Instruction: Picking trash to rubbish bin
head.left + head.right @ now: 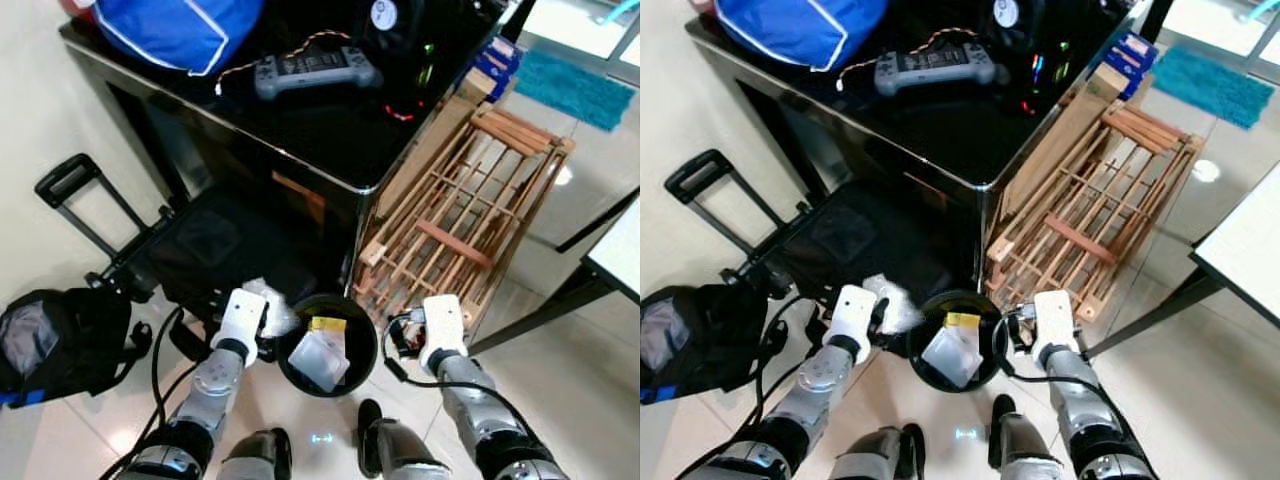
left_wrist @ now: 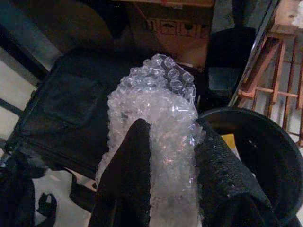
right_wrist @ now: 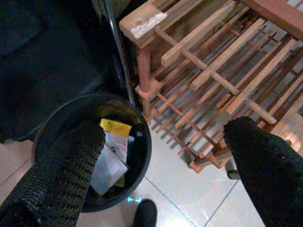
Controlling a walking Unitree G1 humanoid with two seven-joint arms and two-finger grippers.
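Two pincers are low in front of the robot, one on each side of the rubbish bin [image 1: 365, 345] that stands on the tiled floor [image 1: 590, 390] just ahead of its feet. The left pincer [image 2: 173, 142] is closed on a crumpled piece of bubble wrap [image 2: 158, 118] and holds it just beside the bin's left rim, not yet over the opening. The right pincer [image 3: 163, 146] is spread wide and carries nothing, near the right rim. Inside the bin lie already a clear bag [image 1: 318, 360] and a yellow slip [image 1: 327, 324]. I judge that the step in hand is the carrying of the wrap to the bin; the next move calls for a short shift to the right until the wrap is above the opening, then release. Behind stand a black case [image 1: 215, 245], a wooden rack [image 1: 470, 200] and the dark worktop [image 1: 320, 125].
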